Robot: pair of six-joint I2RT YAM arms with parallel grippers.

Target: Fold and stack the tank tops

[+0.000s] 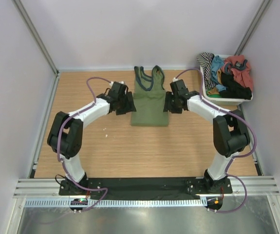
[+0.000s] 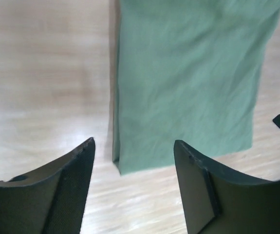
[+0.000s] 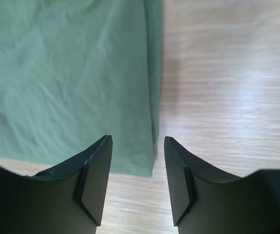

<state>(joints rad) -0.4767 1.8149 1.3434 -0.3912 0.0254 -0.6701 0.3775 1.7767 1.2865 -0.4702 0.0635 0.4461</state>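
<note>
An olive green sleeveless cloth top with dark grey-blue trim (image 1: 150, 102) lies flat on the pale wooden surface (image 1: 105, 146), folded into a narrow oblong with its straps pointing away from the arm bases. The left claw (image 1: 128, 103) sits just beside the top's left edge, fingers apart and holding nothing. In the left wrist view its open claw (image 2: 135, 144) frames the green cloth's (image 2: 188, 78) near corner. The right claw (image 1: 169, 103) sits just beside the top's right edge, also spread and empty – seen from its own wrist, the claw (image 3: 138, 139) straddles the cloth's (image 3: 71, 73) folded side edge. Far to the top's right, a white tray (image 1: 227, 99) holds a plain black garment (image 1: 237, 88) among striped, teal and red ones.
</note>
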